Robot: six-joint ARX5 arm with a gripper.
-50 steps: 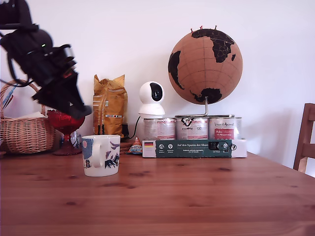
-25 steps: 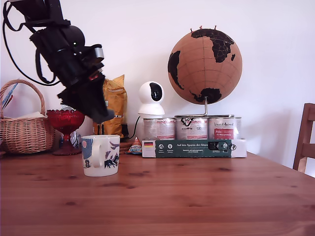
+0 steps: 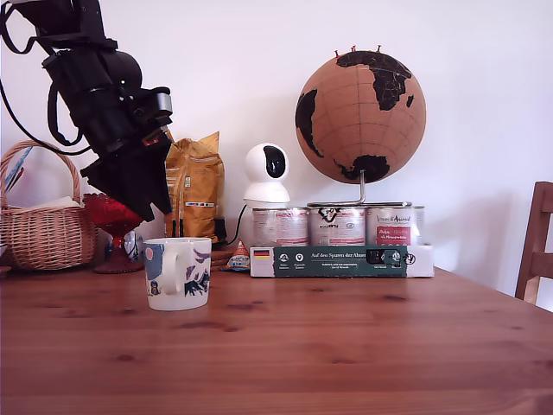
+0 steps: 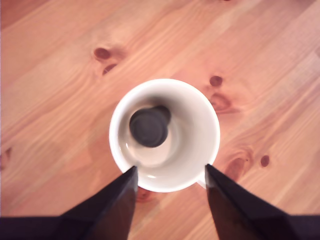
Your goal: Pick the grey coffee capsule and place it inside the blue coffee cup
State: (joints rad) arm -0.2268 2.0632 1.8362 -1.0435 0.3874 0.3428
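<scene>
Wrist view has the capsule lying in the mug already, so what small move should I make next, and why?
Probably lift the gripper straight up and away. The grey coffee capsule lies on the bottom of the mug, and the open fingers hold nothing, hanging just above the rim. A straight lift should avoid knocking the mug on the table.

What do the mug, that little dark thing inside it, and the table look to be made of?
The mug looks like glazed ceramic: a glossy white inside with soft reflections. The capsule in it is dark grey and matte; metal or plastic, I cannot tell. The table looks like varnished wood, probably pine, going by its reddish grain and dark knots.
</scene>
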